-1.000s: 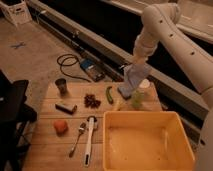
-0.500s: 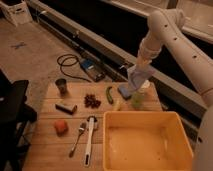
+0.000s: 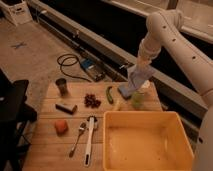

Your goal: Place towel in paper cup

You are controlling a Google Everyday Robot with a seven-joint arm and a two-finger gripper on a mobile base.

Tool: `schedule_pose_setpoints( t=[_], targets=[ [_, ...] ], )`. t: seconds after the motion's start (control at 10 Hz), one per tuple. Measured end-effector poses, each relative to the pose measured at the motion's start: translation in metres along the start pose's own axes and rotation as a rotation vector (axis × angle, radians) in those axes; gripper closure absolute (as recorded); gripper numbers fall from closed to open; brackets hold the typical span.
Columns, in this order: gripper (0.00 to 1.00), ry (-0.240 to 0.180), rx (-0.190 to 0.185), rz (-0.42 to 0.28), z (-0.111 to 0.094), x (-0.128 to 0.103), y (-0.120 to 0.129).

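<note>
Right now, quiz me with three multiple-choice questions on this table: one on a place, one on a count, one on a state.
1. Where does the paper cup stand?
A. just behind the yellow bin
B. inside the bin
C. beside the orange item

2. How many cups are on the table?
A. one
B. two
C. four

3. What is the pincer doing?
A. hanging open and bare
B. shut on the towel above the paper cup
C. resting in the bin

Answers: 1 A, it stands by the bin's far rim. 2 B, the paper cup and the small metal cup. 3 B, the towel hangs from it.
</note>
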Motion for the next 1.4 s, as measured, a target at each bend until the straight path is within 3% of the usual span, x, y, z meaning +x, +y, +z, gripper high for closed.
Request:
schedule_pose_setpoints(
  t=[0.3,0.6,0.9,1.4],
  targets=[
    [1.0,0.021,0.01,0.084,-0.001,0.037,0.001],
    [1.0,-0.014,0.008,0.162,0.005,0.067,-0.004],
    [1.0,-0.056,-0.005,0.182,0.022,0.071,-0.017],
    [1.0,-0.133,-0.046,0.218,0.066,0.074,-0.006]
  ],
)
